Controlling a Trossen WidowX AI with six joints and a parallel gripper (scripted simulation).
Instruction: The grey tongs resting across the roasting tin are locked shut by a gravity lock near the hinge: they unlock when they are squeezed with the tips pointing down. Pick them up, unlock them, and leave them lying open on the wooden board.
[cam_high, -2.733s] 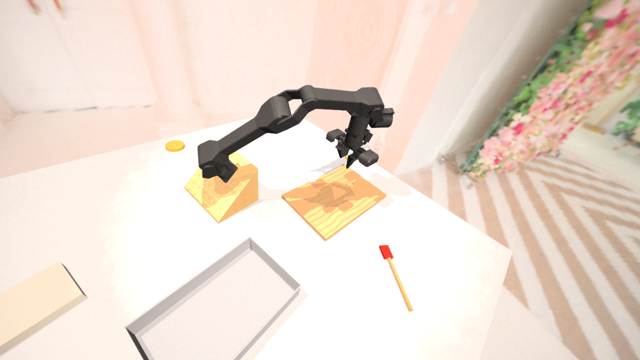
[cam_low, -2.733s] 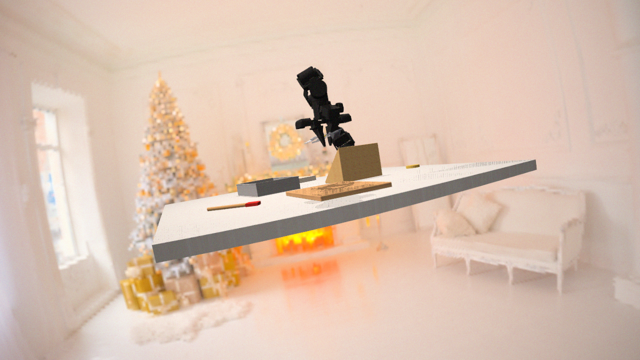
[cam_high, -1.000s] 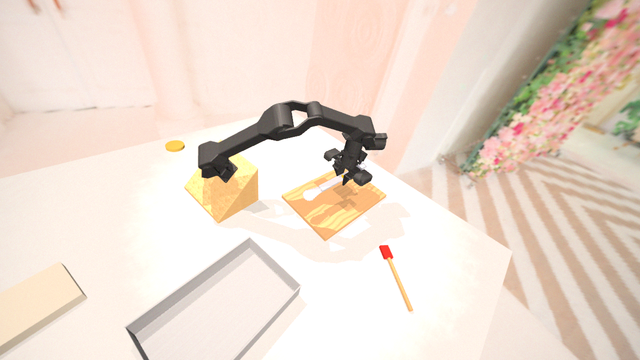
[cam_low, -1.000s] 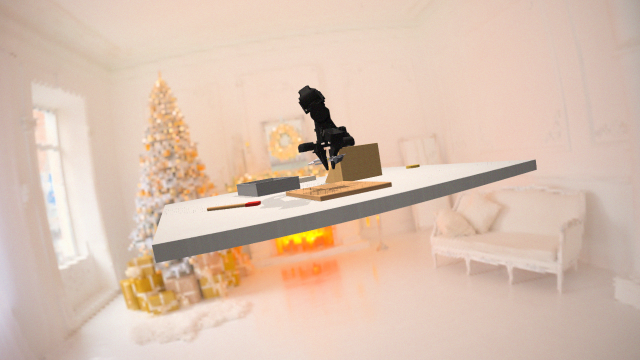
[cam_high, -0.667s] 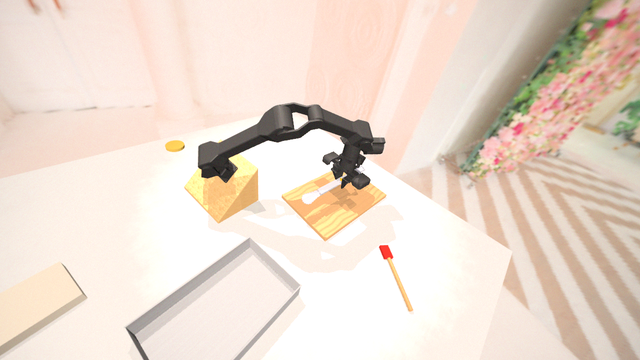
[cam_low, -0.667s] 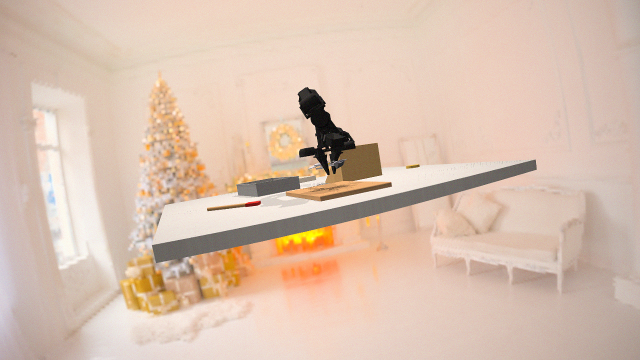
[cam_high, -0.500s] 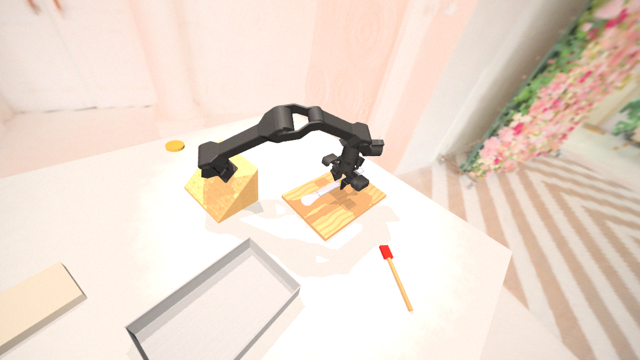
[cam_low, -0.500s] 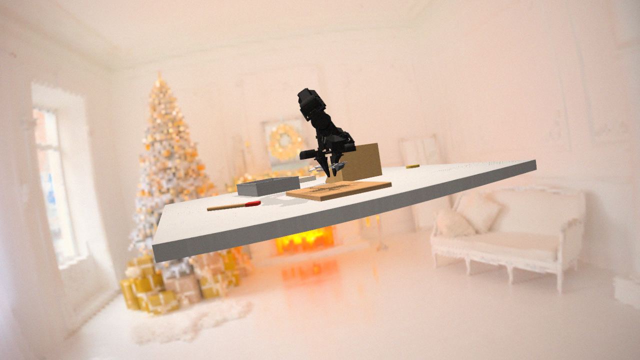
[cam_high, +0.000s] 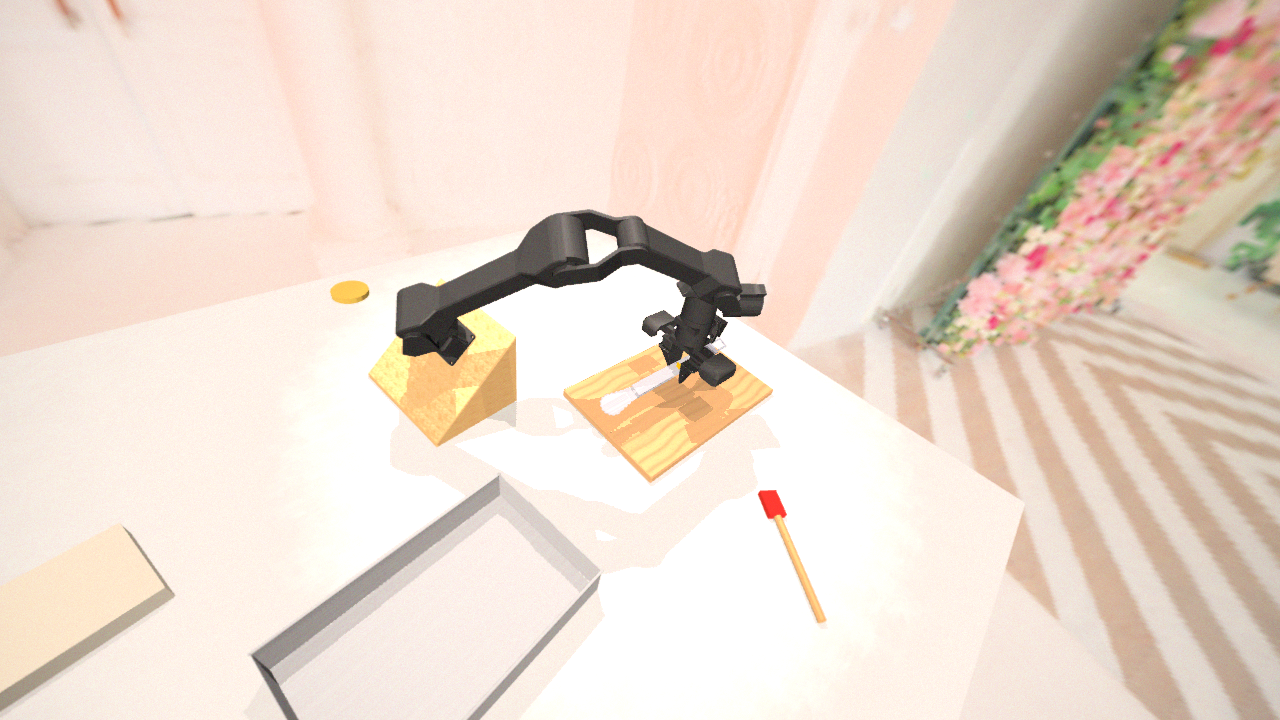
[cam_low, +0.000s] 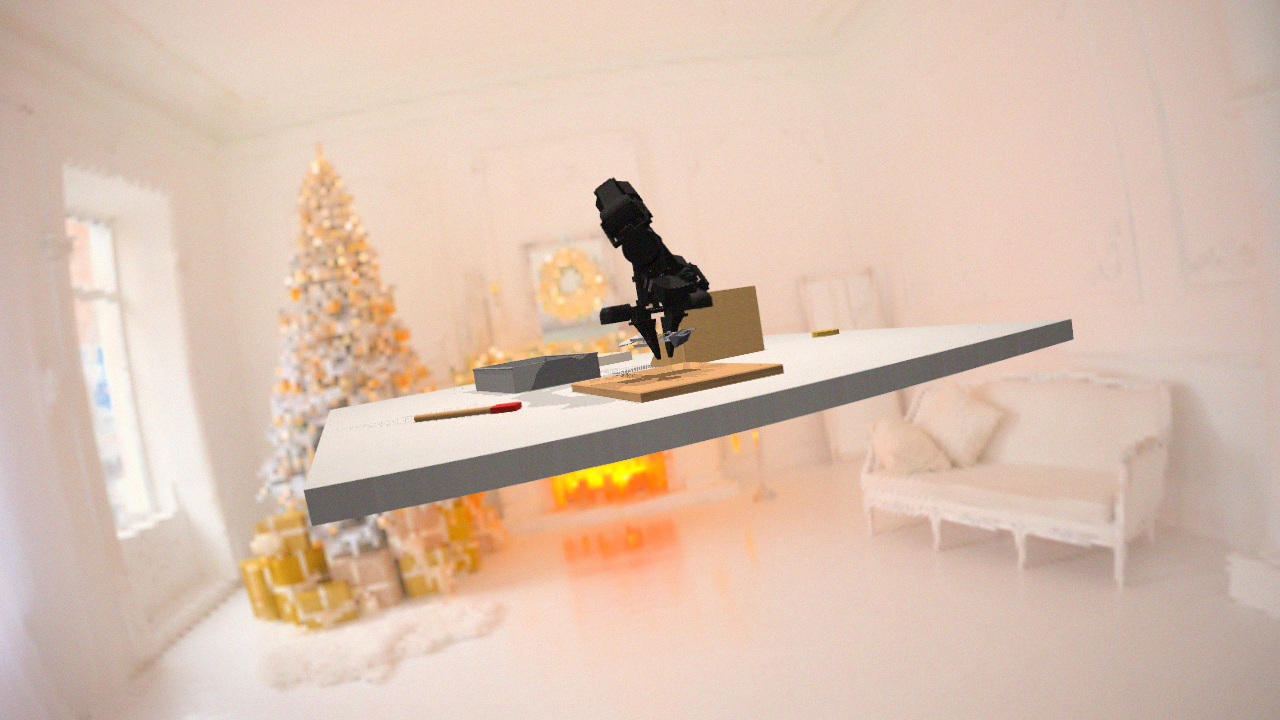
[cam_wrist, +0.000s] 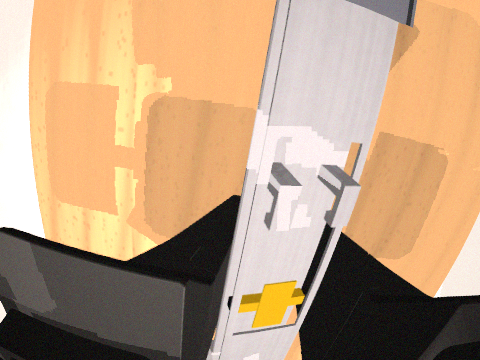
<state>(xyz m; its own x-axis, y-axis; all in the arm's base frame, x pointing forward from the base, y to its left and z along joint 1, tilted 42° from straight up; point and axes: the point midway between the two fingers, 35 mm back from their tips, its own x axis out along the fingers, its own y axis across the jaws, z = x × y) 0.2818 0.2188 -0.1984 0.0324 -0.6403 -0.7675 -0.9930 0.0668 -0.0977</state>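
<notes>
Placing step: gripper (cam_high: 687, 356) clenched on grey tongs (cam_high: 637, 390), held low over the wooden board (cam_high: 707, 428); next, probably lower to contact, then release gently.

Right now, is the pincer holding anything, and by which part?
Yes: the pincer is shut on the tongs, gripping both arms near the hinge end, by the yellow lock. Their tips reach out over the board.
</notes>
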